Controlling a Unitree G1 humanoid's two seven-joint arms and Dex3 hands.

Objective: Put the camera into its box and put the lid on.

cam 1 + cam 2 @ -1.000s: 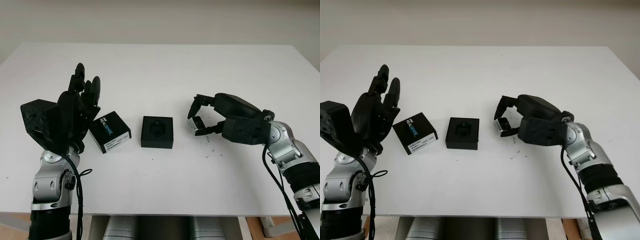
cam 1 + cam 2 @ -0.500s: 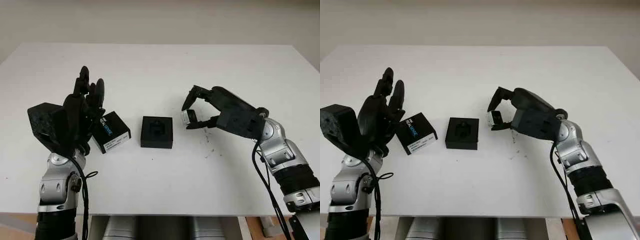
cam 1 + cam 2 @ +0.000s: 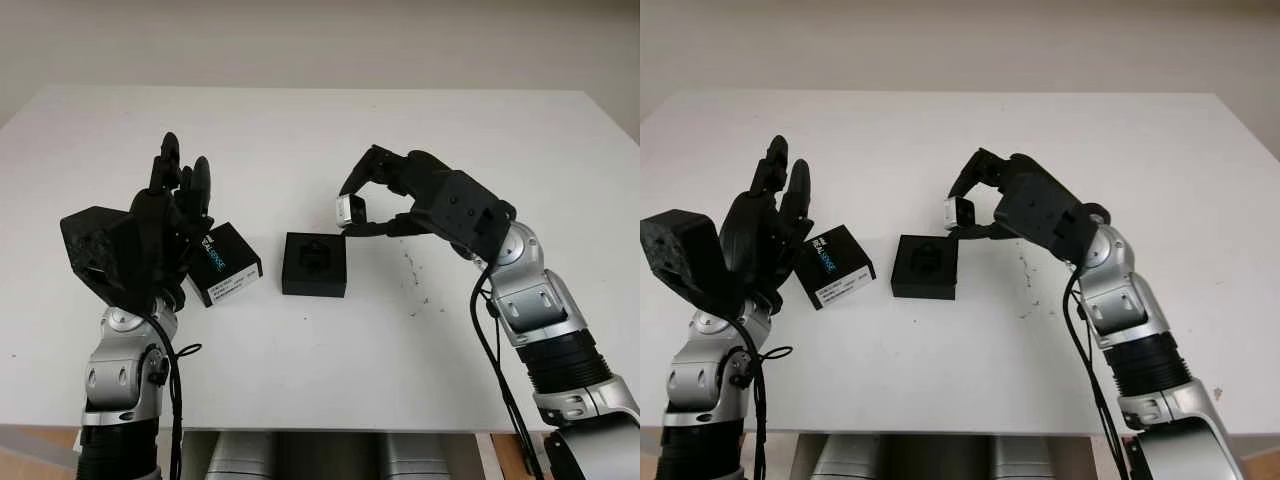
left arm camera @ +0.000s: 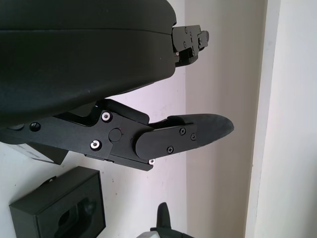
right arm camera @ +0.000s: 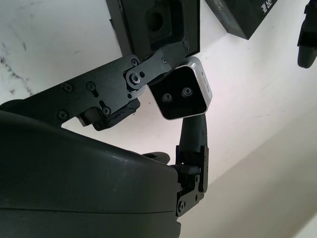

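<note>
Camera carried to the box, not yet seated.

The right hand (image 3: 372,205), just right of frame centre, pinched the small silver camera (image 3: 347,210) above the open black box's (image 3: 314,264) right edge. The left hand (image 3: 165,215) hovered open at mid-left beside the lid (image 3: 221,263) on the table (image 3: 320,130). Insertion and lidding remained.

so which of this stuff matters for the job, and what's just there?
Job:
camera, held above the table in the right robot hand
open box
lid, beside the open left robot hand

Just there:
table
</note>
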